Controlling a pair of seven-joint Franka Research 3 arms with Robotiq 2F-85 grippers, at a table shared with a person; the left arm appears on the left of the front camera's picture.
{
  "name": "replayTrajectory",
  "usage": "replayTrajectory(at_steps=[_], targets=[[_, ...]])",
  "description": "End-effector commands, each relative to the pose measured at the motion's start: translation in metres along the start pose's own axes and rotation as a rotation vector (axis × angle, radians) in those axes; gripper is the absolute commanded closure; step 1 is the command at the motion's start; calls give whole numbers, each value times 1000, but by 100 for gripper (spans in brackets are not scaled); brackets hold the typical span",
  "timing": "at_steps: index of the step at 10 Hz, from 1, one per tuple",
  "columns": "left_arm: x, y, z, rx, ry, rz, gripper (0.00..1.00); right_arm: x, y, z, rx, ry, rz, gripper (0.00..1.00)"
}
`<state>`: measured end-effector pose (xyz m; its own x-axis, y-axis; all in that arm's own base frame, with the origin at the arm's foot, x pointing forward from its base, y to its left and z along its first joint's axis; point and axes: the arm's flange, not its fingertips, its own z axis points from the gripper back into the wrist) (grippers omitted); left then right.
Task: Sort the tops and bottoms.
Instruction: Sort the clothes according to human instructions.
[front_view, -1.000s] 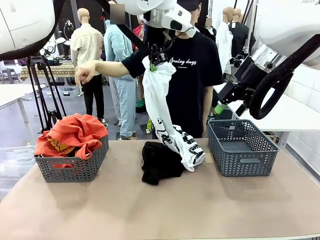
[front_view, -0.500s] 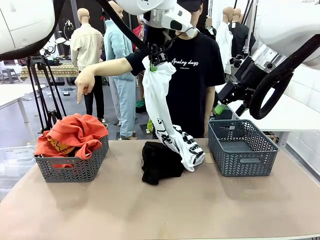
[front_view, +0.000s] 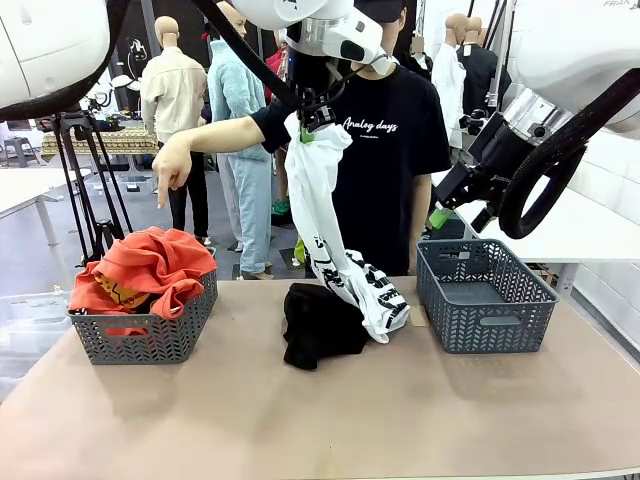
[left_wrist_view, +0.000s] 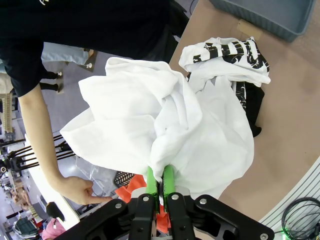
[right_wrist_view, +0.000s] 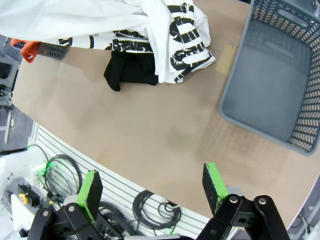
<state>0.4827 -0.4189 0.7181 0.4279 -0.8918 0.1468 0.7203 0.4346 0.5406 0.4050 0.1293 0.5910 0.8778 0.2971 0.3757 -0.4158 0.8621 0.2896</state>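
My left gripper (left_wrist_view: 160, 181): pinching the white top (front_view: 335, 215), held high; its printed end trails onto the black bottoms (front_view: 318, 328) on the table (front_view: 400, 420).
My right gripper (right_wrist_view: 152, 192): fingers spread, empty, over the table's near edge.
Orange-red top (front_view: 145, 265): heaped in the left basket (front_view: 150, 338).

Front camera looks across the table (front_view: 320, 420) toward the person (front_view: 390, 150); both wrist cameras look down, left close against the shared white top (left_wrist_view: 165, 120), right high above it.
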Motion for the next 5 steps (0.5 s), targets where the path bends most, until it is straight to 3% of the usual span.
replayTrajectory(at_steps=[1, 2, 5], targets=[[-3, 2, 2, -4, -15, 8, 100, -3, -1, -1, -5, 5, -3, 0], [0, 0, 0, 0, 0, 0, 100, -3, -1, -1, -5, 5, -3, 0], [-36, 27, 68, 179, 57, 65, 100, -3, -1, -1, -5, 5, -3, 0]])
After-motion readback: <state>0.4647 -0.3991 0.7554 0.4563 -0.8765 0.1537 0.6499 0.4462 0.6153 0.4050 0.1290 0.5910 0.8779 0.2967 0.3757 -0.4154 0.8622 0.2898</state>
